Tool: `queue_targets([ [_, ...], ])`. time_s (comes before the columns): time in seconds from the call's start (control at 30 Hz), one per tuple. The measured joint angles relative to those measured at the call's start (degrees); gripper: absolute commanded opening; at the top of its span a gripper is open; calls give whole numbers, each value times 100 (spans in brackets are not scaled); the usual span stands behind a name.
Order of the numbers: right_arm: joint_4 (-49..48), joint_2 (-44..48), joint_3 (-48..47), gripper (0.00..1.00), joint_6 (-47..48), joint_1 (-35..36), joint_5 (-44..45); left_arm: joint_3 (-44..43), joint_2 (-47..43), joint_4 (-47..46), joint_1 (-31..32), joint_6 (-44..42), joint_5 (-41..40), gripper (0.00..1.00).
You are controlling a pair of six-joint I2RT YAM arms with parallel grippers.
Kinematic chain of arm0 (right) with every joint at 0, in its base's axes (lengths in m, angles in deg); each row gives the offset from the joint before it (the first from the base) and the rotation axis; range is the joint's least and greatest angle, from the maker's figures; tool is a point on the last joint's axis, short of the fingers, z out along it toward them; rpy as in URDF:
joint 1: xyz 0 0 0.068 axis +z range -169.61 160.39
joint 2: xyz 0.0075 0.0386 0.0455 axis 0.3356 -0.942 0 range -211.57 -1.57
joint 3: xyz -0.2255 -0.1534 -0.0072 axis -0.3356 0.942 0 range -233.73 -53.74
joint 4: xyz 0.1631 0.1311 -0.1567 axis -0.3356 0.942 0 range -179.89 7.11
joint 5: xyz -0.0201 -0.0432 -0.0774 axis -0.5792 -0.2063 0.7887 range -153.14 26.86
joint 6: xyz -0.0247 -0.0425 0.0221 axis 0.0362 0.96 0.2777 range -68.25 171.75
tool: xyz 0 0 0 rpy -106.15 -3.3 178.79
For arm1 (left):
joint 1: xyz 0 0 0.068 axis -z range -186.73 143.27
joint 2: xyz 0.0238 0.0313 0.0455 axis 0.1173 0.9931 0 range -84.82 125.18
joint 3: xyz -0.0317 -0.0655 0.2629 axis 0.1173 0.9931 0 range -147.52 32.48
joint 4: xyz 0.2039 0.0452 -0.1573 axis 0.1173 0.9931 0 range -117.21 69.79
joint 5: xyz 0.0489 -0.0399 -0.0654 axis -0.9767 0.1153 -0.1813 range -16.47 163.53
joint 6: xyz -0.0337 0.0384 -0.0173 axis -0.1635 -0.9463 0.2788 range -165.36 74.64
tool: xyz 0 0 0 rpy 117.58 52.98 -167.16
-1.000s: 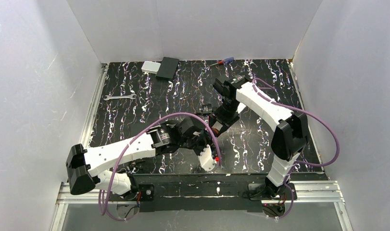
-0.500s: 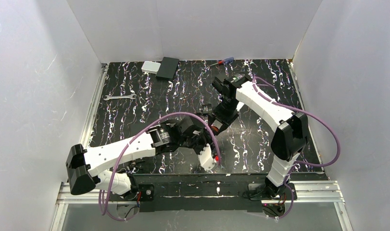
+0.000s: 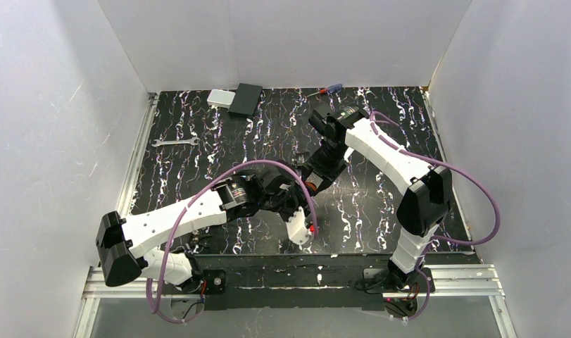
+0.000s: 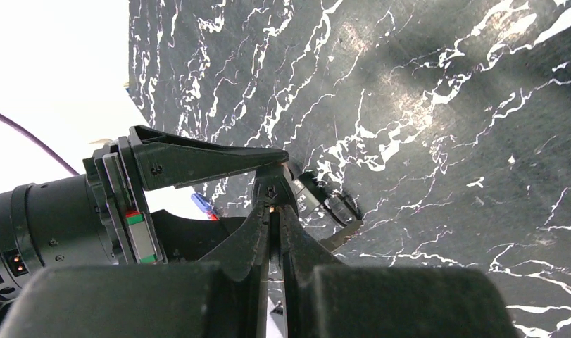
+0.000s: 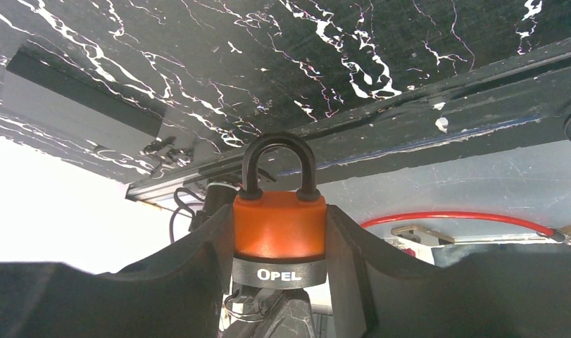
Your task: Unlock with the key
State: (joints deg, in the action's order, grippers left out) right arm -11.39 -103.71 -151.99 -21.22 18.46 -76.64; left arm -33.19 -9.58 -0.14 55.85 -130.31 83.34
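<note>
The left fingers (image 4: 258,236) have barely moved, no closer to the padlock (image 5: 279,227) in the right fingers (image 5: 205,260).

High rear overview, two close wrist views, common marbled table (image 3: 177,176).

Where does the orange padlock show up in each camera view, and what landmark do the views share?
Top external: the padlock is an orange sliver mid-table where the arms meet, mostly hidden.
Left wrist: cannot be told for certain.
Right wrist: low centre, shackle up, held in the right gripper.
Shared landmark: the black, white-veined table.
</note>
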Motion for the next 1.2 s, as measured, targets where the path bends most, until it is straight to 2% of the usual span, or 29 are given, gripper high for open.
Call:
queue_targets([
  [0.17, -2, 2, 0, 1, -4, 0, -28, -42, 2, 129, 0, -361, -7, 0],
  [0.3, 0, 2, -20, 1, -9, 11, -39, -74, 2, 166, 0, -323, -9, 0],
  [0.4, 0, 2, -55, 1, -9, 24, -17, -87, 2, 131, 0, -122, -24, 0],
  [0.63, 87, 7, -192, 1, -9, 22, 127, -87, 2, -321, -7, 1161, -74, 0],
  [0.87, 96, 7, -212, 1, -11, 26, 149, -81, 11, -118, 66, 387, -249, 0],
  [1.07, 103, 7, -240, 1, -9, 26, 175, -66, 11, -354, 81, 1040, -321, 0],
  [1.1, 98, 7, -251, 1, -9, 26, 186, -57, 7, -374, 83, 1064, -321, 1],
  [1.17, 98, 7, -258, 1, -7, 24, 192, -31, -7, -415, 92, 1104, -339, 14],
  [1.2, 103, 7, -258, 1, -4, 24, 190, -26, -9, -424, 94, 1117, -350, 27],
])
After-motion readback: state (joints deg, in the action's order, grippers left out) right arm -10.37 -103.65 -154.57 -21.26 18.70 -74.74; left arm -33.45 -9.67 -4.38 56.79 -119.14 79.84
